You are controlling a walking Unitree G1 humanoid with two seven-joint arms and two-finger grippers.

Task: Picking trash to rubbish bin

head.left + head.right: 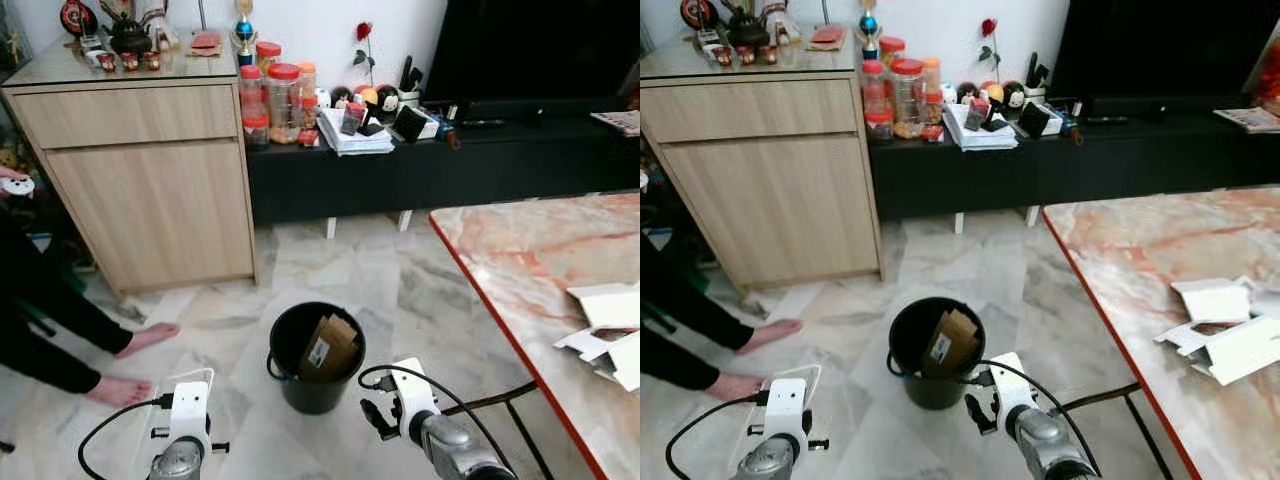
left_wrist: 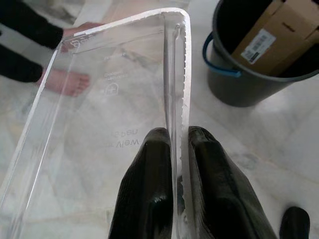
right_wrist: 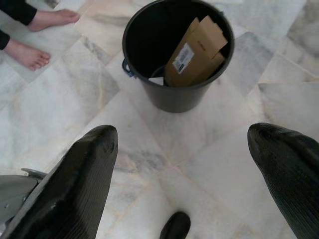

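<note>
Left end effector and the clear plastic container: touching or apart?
Touching. The left wrist view shows the left end effector with both fingers pinching the clear plastic container wall.

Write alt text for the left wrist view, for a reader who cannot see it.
The left gripper is shut on the rim of a clear plastic container, held above a pale marble floor. Beyond it stands a black bucket with a brown cardboard box inside, and a person's bare foot rests on the floor, seen through the plastic.
</note>
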